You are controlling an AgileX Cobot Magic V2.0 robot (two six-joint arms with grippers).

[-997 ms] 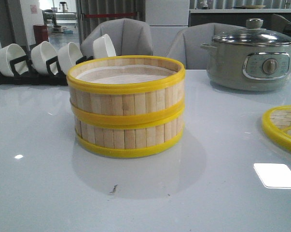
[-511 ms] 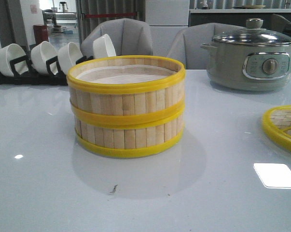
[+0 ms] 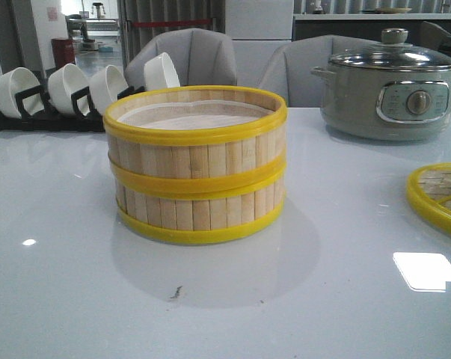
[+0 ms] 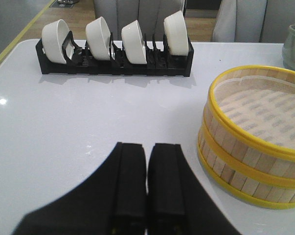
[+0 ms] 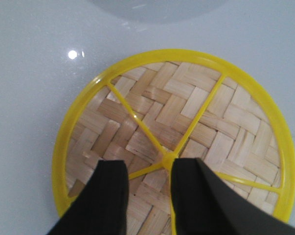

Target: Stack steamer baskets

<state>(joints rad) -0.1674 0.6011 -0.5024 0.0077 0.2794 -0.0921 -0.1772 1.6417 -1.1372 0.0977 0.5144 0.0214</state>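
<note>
Two steamer baskets stand stacked mid-table: the upper basket (image 3: 195, 131) sits squarely on the lower basket (image 3: 199, 209), both with pale slats and yellow rims; the stack (image 4: 252, 134) also shows in the left wrist view. My left gripper (image 4: 147, 149) is shut and empty, hovering over bare table beside the stack, apart from it. My right gripper (image 5: 148, 169) is open, hovering above the flat woven lid (image 5: 186, 112), with nothing between its fingers. Neither gripper shows in the front view.
A black rack of white bowls (image 3: 68, 93) stands at the back left, also seen as the bowl rack (image 4: 113, 49). A grey-green electric pot (image 3: 390, 86) with glass lid stands back right. The woven lid (image 3: 438, 196) lies at the right edge.
</note>
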